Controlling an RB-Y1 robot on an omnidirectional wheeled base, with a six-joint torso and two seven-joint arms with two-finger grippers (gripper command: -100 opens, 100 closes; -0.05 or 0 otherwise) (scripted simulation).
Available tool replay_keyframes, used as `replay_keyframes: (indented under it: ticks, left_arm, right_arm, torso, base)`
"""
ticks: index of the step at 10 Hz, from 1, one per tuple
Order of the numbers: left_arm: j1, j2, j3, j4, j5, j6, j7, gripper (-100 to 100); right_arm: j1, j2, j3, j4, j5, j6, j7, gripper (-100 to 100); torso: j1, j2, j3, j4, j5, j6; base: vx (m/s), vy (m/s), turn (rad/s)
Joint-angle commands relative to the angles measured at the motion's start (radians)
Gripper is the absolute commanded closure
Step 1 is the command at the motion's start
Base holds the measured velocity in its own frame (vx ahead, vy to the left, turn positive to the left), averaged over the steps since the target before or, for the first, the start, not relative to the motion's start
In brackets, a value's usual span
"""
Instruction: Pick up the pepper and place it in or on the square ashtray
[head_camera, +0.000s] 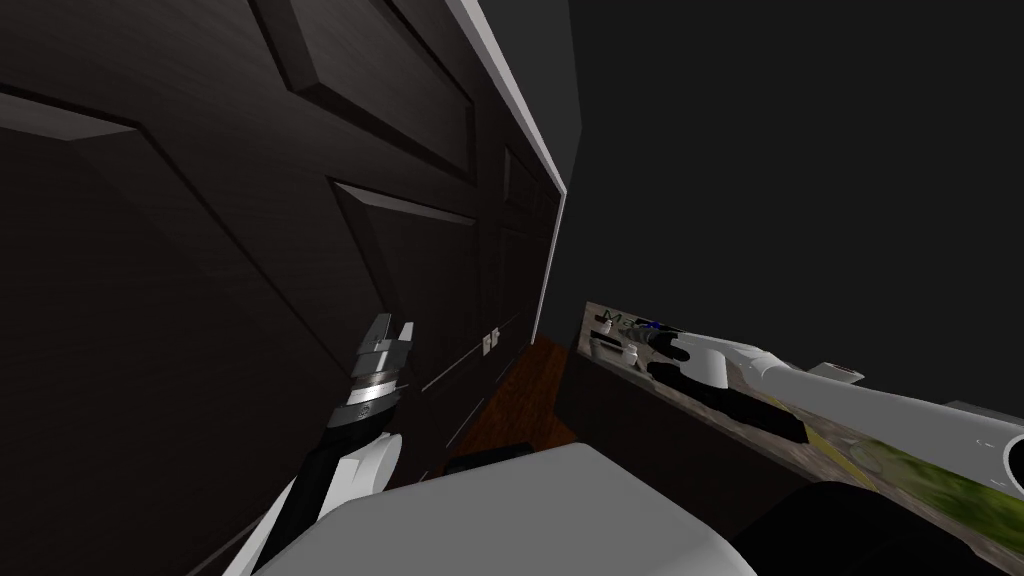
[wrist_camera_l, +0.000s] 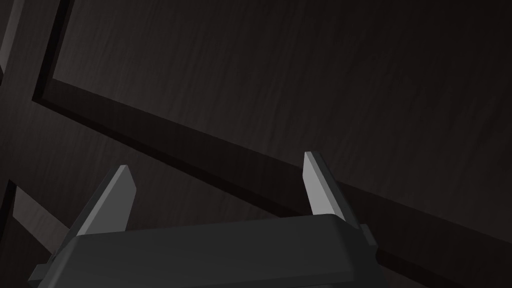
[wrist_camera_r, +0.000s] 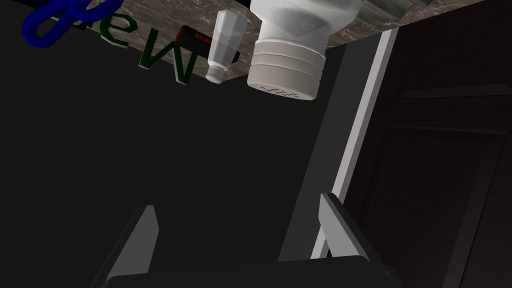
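Dark wood panelling (head_camera: 200, 250) just beside left hand (head_camera: 393, 327)

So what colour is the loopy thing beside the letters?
The loopy thing is bright blue, clearest in the right wrist view.

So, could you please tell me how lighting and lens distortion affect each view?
Head view: dim and rolled, the dark panelled doors splaying cornerward, the stone counter faintly lit. Left wrist view: near-black panels, the left end effector with fingers catching light. Right wrist view: the white shaker well lit, its surroundings dark.
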Motion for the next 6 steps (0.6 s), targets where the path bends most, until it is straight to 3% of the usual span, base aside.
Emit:
replay_keyframes:
  ticks: [1,6]
  left_arm:
    - [0.0,0.0,0.0,0.0,0.0,0.0,0.0,0]
    - [0.0,0.0,-0.001,0.0,0.0,0.0,0.0,0]
  right_arm:
    - [0.0,0.0,0.0,0.0,0.0,0.0,0.0,0]
    - [0.0,0.0,0.0,0.0,0.0,0.0,0.0,0]
  torso:
    - [0.0,0.0,0.0,0.0,0.0,0.0]
    - [0.0,0.0,0.0,0.0,0.0,0.0]
  base:
    - [0.0,0.0,0.0]
    - [0.0,0.0,0.0]
